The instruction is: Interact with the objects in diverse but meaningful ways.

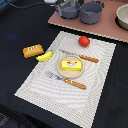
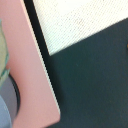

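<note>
A round red tomato lies at the far edge of a striped placemat. A yellow block with a red label sits on a small plate in the middle of the mat. A yellow banana lies at the mat's edge on the exterior view's left. An orange-brown bread loaf rests on the dark table beside it. My gripper shows at the top edge of the exterior view. The wrist view holds none of the toy foods, only a corner of the placemat.
A knife and a fork with wooden handles flank the plate. Two grey pots and a bowl stand on a pink board at the back. The board and dark table show in the wrist view.
</note>
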Available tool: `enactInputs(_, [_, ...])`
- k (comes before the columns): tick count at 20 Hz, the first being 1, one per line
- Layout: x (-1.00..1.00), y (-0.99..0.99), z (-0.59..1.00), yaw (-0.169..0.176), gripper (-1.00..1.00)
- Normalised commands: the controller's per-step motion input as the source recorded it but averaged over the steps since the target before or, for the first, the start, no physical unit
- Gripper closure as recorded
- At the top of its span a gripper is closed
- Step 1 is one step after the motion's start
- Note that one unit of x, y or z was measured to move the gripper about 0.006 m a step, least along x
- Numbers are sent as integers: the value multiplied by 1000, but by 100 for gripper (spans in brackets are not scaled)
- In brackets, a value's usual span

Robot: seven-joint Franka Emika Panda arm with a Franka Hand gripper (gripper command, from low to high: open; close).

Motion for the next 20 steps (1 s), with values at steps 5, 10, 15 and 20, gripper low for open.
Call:
enactInputs(5, [798, -7, -145, -71, -100])
enactInputs(10, [663, -3, -226, -45, -100])
enactInputs(15, [582, -7, -321, -27, -100])
enactInputs(20, [441, -10, -229, -29, -100])
